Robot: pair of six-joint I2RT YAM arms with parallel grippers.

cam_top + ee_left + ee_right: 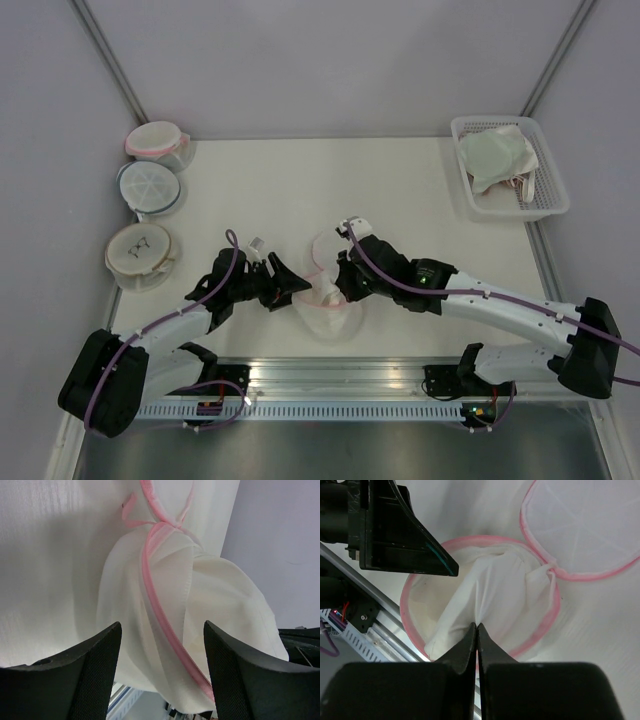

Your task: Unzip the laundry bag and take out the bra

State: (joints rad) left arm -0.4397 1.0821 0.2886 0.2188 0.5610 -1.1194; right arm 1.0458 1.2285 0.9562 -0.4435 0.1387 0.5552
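The laundry bag (330, 312) lies open near the table's front middle, its pink-rimmed lid (324, 250) flipped back. In the right wrist view the pink rim (408, 611) rings the white bra (492, 587), which is bunched up inside, and the lid (585, 525) lies beyond. My right gripper (477, 626) is shut on a fold of the bra; in the top view it (340, 287) sits over the bag. My left gripper (292, 285) is open at the bag's left side. In its own view the gripper (162, 626) straddles the bag's pink rim (159, 611) without touching it.
Three round mesh pouches stand at the far left: pink-rimmed (155, 140), blue-rimmed (150, 187), tan-rimmed (140, 252). A white basket (548, 200) at the back right holds a pale greenish cloth (495, 152). A metal rail (340, 375) runs along the near edge.
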